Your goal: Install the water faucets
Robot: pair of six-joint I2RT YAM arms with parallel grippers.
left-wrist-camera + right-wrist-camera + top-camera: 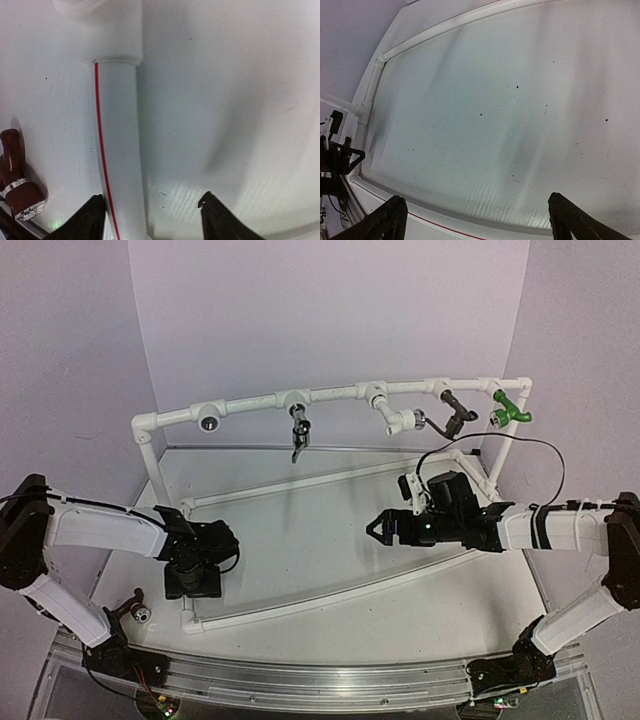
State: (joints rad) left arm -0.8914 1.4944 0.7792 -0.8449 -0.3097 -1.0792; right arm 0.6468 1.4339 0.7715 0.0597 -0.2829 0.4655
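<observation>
Ideally the left gripper [150,200], fingers apart and empty over the white PVC pipe frame [117,125], centres on the small dark brown faucet [15,175] lying just outside that frame before closing. The right gripper [476,199] gapes wide, empty.

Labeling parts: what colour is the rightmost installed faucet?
The faucet is green; clearest in the top external view.

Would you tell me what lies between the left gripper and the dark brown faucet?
A red-lined white pipe of the frame, shown in the left wrist view.
</observation>
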